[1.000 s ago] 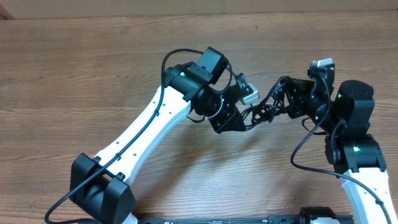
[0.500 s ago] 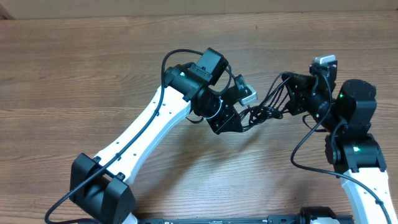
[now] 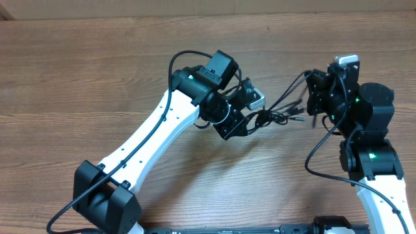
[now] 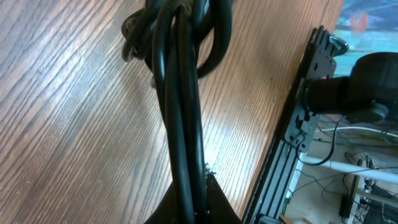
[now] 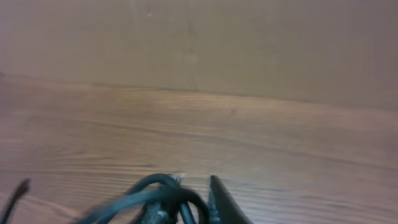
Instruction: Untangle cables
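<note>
The cables (image 3: pixel 281 110) are thin black cords strung between my two grippers above the wooden table, with a knotted tangle (image 3: pixel 268 118) near the left gripper. My left gripper (image 3: pixel 246 122) is shut on the cables; in the left wrist view the cords (image 4: pixel 180 106) run straight out of the jaws (image 4: pixel 198 205) to a loop (image 4: pixel 205 37). My right gripper (image 3: pixel 315 97) is opening at the other end; in the right wrist view the cords (image 5: pixel 163 194) loop at the jaws (image 5: pixel 186 208). A loose plug tip (image 3: pixel 300 119) hangs free.
The wooden table (image 3: pixel 78 78) spreads to the left and behind. In the left wrist view the table's edge with a black rail (image 4: pixel 298 124) lies to the right. A cardboard-coloured wall (image 5: pixel 199 43) stands behind the table.
My right gripper has moved right and back, starting to let go of the cables. The tangle is still bunched up. My left gripper has stayed nearly in place.
</note>
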